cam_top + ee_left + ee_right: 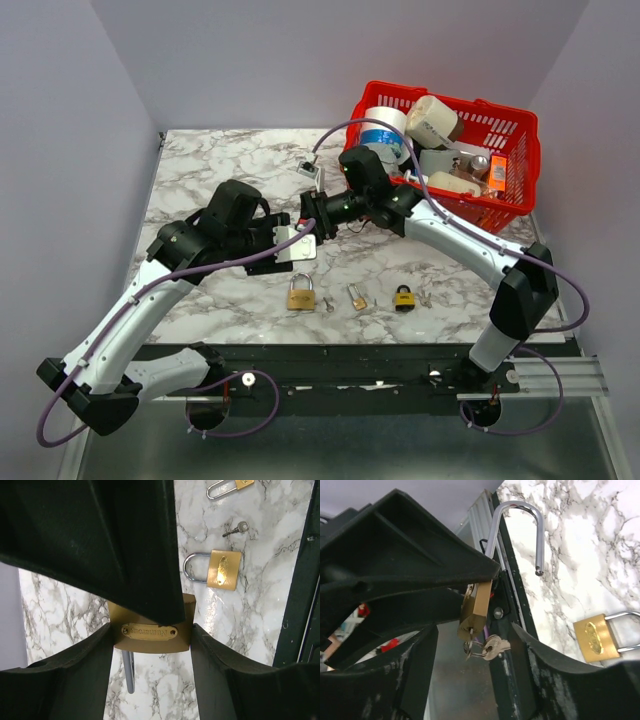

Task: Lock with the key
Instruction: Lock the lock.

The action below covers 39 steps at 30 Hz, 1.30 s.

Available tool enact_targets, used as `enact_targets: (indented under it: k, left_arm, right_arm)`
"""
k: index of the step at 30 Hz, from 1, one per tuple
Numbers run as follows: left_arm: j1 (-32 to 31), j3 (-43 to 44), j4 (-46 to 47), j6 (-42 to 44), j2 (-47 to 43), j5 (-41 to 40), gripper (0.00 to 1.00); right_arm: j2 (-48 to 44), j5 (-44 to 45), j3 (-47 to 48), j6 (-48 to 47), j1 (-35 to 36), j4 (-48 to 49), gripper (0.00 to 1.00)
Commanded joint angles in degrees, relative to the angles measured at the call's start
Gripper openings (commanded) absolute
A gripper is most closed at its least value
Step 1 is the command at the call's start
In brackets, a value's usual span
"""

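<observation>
Key [492, 647] hangs under the padlock [150, 642], between the parted, empty fingers [420, 675] of the right gripper [475, 632]. Left gripper [151, 629] clamps that padlock, shackle [520, 525] open.

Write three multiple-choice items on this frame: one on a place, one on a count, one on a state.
1. Where does the red basket stand on the table?
A. far right corner
B. near left corner
C. middle

2. How many padlocks lie loose on the table?
A. one
B. three
C. five

3. How is the shackle of the held padlock in the left tool?
A. open
B. shut
C. missing

Answers:
1 A: the top view shows it at the far right.
2 B: a brass padlock, a small padlock and a black padlock lie in a row.
3 A: the shackle's free end hangs clear of the body.
</observation>
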Motion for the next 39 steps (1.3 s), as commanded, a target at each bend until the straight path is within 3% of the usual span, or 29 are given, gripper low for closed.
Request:
enact_targets:
  k: [1,10,16,18,19,20,22,23,31,39]
  left_arm:
    - [-1.0,2.3,3.5,-0.6,-1.9,-1.7,0.29]
    - [-2.2,1.9,3.8,-0.6,-2.4,-4.1,0.29]
    - [-2.6,0.6,3.9,-0.6,-2.9,-5.4,0.31]
    - [-2.9,0.5,3.9,-1.5,-2.9,-6.2,0.45]
    - [-2.8,0.3,4.0,-2.2,-3.0,-6.9,0.54]
    - [-2.9,0.2,4.4,-3.1,-3.1,-7.7,0.7]
    - [-2.8,-0.1,4.4,-6.2,-3.1,-11.0,0.83]
    - [-2.9,-0.3,3.9,-7.0,-3.3,-11.7,0.99]
    - [-2.7,-5.2,6.0,-15.6,-13.6,-11.7,0.99]
    - [-0.5,-7.1,14.1,-35.2,-17.6,-9.3,0.99]
  right_arm:
    - [1.7,-2.8,0.8,2.9,1.2,3.8,0.63]
    - [3.2,-3.6,1.0,5.2,2.7,5.8,0.48]
    - [2.7,-3.4,0.7,5.1,2.7,5.9,0.21]
    - [2.3,-3.1,0.5,5.3,2.6,5.9,0.03]
    - [2.2,-3.0,0.5,5.2,2.7,5.9,0.01]
    - [1.9,-3.0,0.5,5.2,2.7,5.9,0.01]
    - [1.3,-3.3,0.5,4.7,2.2,5.9,0.01]
    - [1.1,-3.4,0.3,4.5,2.0,5.8,0.01]
    - [-5.2,-5.7,-2.8,1.3,-3.0,5.4,0.01]
    - [-13.5,-7.5,-2.8,-10.0,-3.6,1.7,0.01]
